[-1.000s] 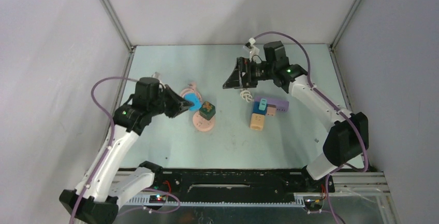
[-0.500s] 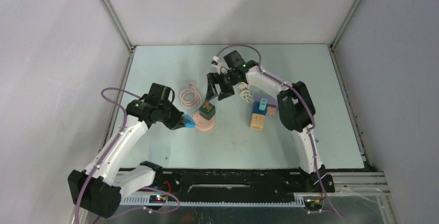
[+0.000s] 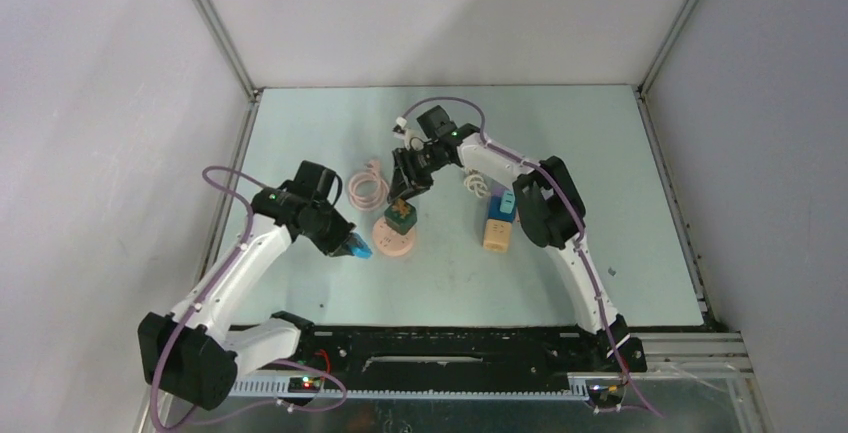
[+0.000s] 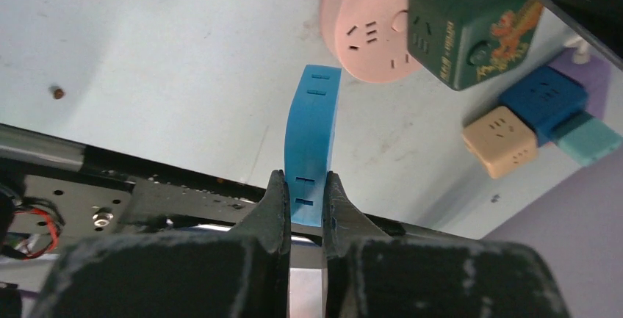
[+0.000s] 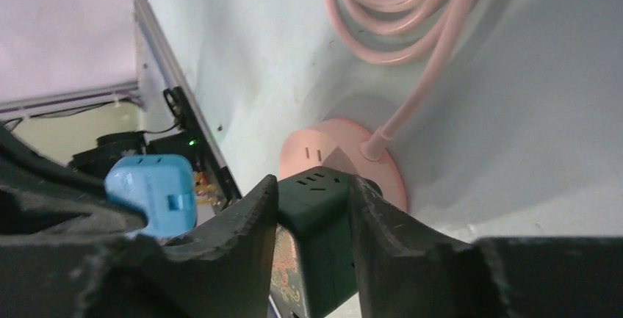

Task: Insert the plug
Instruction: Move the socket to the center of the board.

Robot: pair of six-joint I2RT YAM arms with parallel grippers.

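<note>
Bench (image 3: 300, 123): pale green, grey walls around.
Left pincer (image 4: 305, 189): clamped on blue plug (image 4: 312, 134), just beside pink socket (image 3: 385, 245) at its 8 o'clock.
Pink socket: flat on bench, green cube (image 3: 401, 215) on top.
Right pincer (image 5: 312, 208): closed around green cube, from 12 o'clock.

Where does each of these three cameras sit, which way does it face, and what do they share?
Top external: above and behind the arm bases, looking down on the table; both arms show.
Left wrist: on the left arm, looking along the left fingers, shut on the blue plug, toward the pink round socket.
Right wrist: on the right arm, looking past the right fingers, which flank the green cube adapter.
Shared: all three show the blue plug, green cube adapter and pink round socket.
</note>
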